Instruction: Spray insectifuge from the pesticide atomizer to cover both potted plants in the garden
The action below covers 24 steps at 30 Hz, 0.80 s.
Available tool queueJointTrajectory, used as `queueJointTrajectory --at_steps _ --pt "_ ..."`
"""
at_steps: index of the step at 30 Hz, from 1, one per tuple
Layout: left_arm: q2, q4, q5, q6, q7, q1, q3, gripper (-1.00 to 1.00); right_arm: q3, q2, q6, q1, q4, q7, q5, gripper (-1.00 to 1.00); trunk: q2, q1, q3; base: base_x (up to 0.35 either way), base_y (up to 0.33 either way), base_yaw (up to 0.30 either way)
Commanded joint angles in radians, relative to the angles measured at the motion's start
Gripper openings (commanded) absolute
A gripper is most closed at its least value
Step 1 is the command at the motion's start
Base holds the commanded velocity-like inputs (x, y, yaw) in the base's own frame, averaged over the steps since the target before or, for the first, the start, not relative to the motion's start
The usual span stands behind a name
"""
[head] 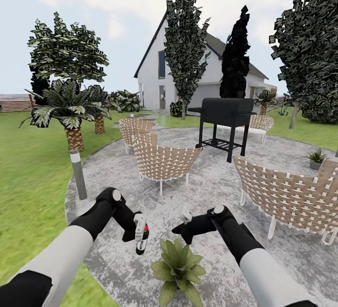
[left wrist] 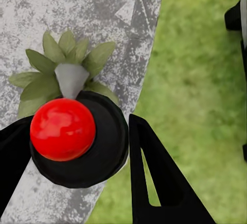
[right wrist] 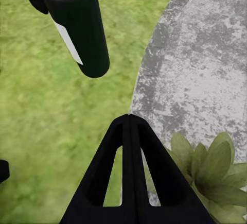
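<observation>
Potted plants: two; one (head: 177, 264) just in front of me on the patio (head: 211, 180), another (head: 316, 158) far off to the right.
Atomizer (head: 141, 234): one, clamped in my left claw (head: 137, 232), just beside the near plant.
Right claw (head: 184, 227): fingers pressed together, empty.

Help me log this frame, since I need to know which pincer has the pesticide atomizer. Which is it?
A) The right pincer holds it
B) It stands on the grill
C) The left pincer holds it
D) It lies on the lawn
C: the left pincer is closed around the pesticide atomizer, hanging just beside the near potted plant, while the right pincer has its fingers together on nothing.
</observation>
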<state>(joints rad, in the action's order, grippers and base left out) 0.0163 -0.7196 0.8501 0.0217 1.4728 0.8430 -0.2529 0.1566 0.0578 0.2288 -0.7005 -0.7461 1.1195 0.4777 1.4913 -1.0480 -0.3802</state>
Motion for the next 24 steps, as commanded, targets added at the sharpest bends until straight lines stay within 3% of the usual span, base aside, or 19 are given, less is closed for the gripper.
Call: queueJointTrajectory --at_steps 1,8,9,11,20,24 --pt "-0.002 -0.001 0.001 0.002 0.002 0.001 -0.007 -1.0 0.0 0.002 0.01 -0.001 -0.004 0.004 0.002 -1.0 0.001 0.0 -0.001 0.0 0.0 0.0" --pt "-0.031 -0.001 0.001 0.036 0.022 0.001 -0.095 -1.0 0.0 0.011 0.049 -0.001 -0.072 0.01 -0.001 -1.0 0.001 0.0 -0.001 0.0 0.0 0.0" --pt "-0.034 -0.001 0.001 0.052 0.023 0.001 -0.102 -1.0 0.001 0.012 0.056 -0.001 -0.089 0.036 -0.002 -1.0 0.001 0.0 -0.001 0.0 0.0 0.0" --pt "-0.036 -0.001 0.001 0.061 0.023 0.001 -0.107 -1.0 0.004 0.013 0.061 -0.001 -0.102 0.073 -0.002 -1.0 0.001 0.0 -0.001 0.0 0.0 0.0" --pt "-0.059 -0.002 0.001 0.069 0.023 0.001 -0.107 -1.0 0.009 0.013 0.063 -0.001 -0.117 0.086 -0.002 -1.0 0.001 0.0 -0.001 0.0 0.0 0.0" --pt "-0.062 -0.002 0.001 0.085 0.022 0.001 -0.106 -1.0 0.06 0.013 0.063 -0.001 -0.12 0.086 -0.002 -1.0 0.001 0.0 -0.001 0.0 0.0 0.0"
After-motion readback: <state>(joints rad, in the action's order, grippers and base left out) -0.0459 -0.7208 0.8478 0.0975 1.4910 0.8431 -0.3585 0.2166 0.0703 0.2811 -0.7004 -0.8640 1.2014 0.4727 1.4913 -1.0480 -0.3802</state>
